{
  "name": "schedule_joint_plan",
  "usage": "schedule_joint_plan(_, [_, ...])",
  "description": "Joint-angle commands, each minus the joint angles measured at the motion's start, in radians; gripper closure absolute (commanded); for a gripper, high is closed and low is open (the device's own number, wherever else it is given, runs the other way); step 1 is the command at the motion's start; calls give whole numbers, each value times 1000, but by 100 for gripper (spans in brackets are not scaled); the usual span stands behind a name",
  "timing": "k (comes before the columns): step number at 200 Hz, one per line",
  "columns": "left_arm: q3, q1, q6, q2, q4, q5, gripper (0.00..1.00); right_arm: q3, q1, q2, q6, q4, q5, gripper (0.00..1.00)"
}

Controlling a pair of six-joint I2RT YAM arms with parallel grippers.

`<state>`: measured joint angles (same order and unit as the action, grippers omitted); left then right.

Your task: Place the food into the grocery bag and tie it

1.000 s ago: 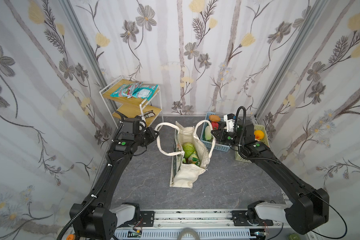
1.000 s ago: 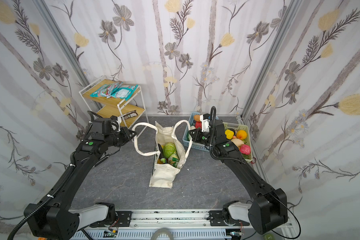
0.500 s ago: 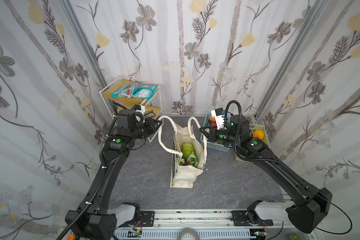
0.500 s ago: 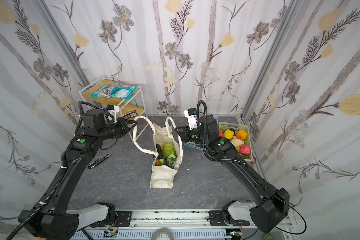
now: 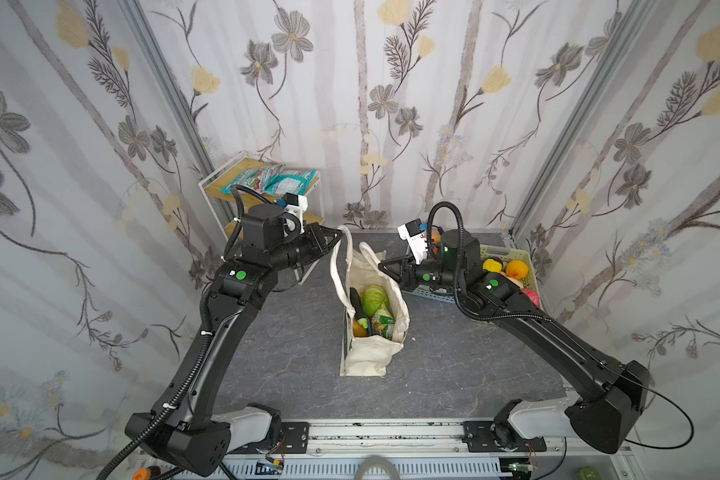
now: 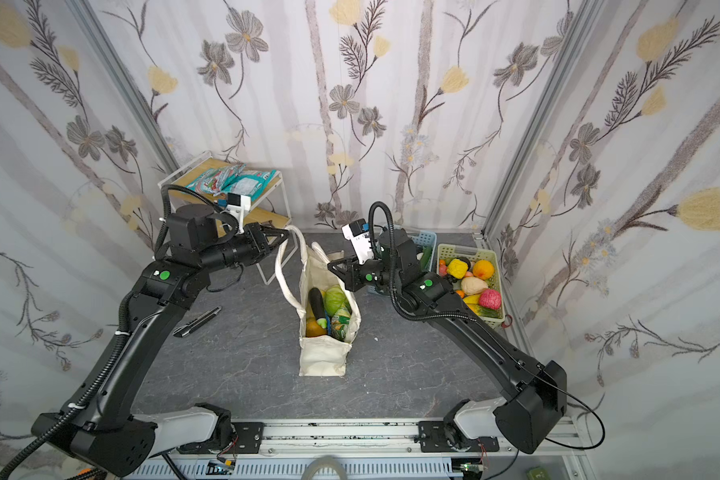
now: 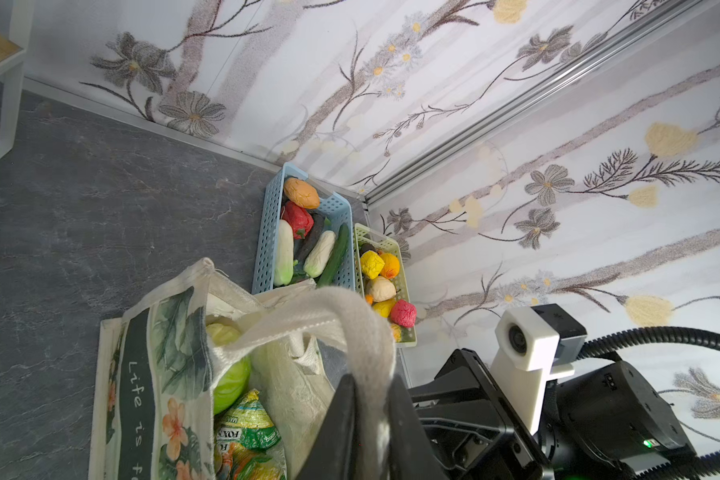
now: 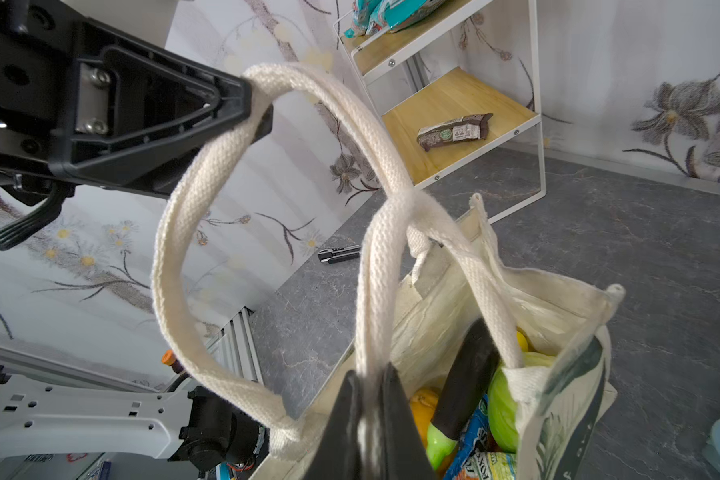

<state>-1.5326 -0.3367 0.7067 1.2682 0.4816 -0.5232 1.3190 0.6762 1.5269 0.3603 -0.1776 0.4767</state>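
Grocery bag (image 5: 368,353) is stood upright, mouth up, long axis 12-to-6. One handle (image 8: 171,249) is clamped by left gripper (image 5: 338,236), other handle (image 8: 381,270) by right gripper (image 5: 382,266); both drawn inward since earlier.

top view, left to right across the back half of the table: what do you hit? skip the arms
shelf rack → grocery bag → blue basket → pale green basket
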Motion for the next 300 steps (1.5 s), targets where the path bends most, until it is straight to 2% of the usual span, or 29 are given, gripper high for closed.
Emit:
schedule_joint_plan(1, [-26,-31,-7,20,-30,49,84,9,16,13,-23,39,53,90])
schedule_joint_plan(46, [-44,-95,-8,45,-11,175,82,4,43,18,-38,50,81,90])
schedule_joint_plan(146, [-84,-202,7,101,-20,259,77,-21,66,23,-25,117,83,91])
schedule_joint_plan(221, [-145,-274,-61,160,55,312,59,-62,64,1,-21,160,60,91])
schedule_joint_plan(244, [-156,-276,-83,150,81,339,49,-72,63,-6,-20,168,53,91])
schedule_joint_plan(268, [-193,-275,-133,135,150,390,39,-73,59,-6,-16,169,53,91])
schedule_joint_plan(300, [-255,-271,-208,138,292,476,33,-73,59,-5,-12,172,48,91])
